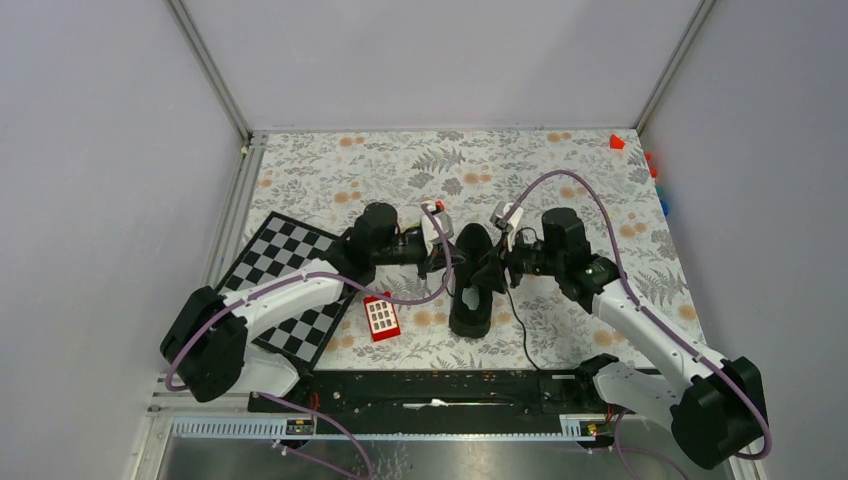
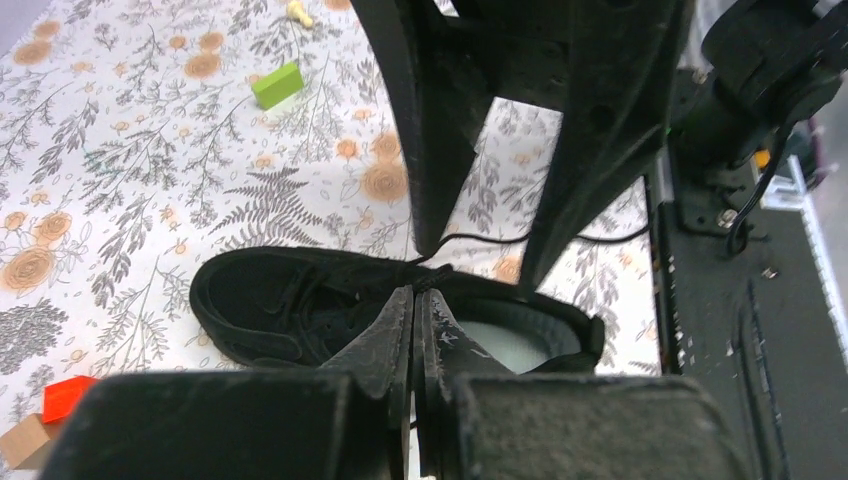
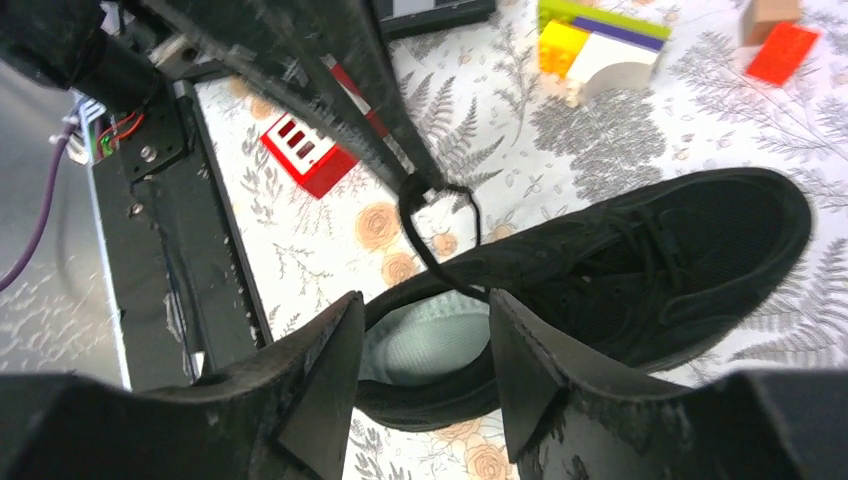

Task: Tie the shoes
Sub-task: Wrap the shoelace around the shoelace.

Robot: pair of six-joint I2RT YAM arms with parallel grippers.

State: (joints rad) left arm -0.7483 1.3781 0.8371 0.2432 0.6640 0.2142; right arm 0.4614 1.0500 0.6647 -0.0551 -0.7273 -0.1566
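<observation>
Black shoe point(image 1: 470, 322) lies on the flowered cloth point(image 1: 560, 170) midway between the two arms, toe pointing away from the bases, pale insole showing through the opening. Left pincer point(image 2: 415, 293) closed tight, fingertips pressed together with no gap showing. In the right wrist view its tips pinch a small loop of the black lace point(image 3: 420, 250), lifted just above the shoe's opening, with the strand curving down from the loop to the shoe's collar. Right pincer point(image 3: 425, 302) open wide, holding nothing. Its two fingers point(image 3: 320, 385) stand apart over the heel end of the shoe, and the lifted loop sits just beyond the gap between them. Cannot tell whether those fingers brush the shoe. From the left wrist view the right pincer's fingers hang spread above the shoe, a thin run of lace crossing behind them over the cloth. A red pad with white keys point(image 1: 381, 317) lies just beside the shoe on the left arm's side, and a checkerboard point(image 1: 285, 290) farther out that way. A green block point(image 2: 277, 85) rests on the cloth well away from the toe. A red block point(image 2: 68, 397) and a wooden one point(image 2: 25, 440) sit close together near the toe end.
</observation>
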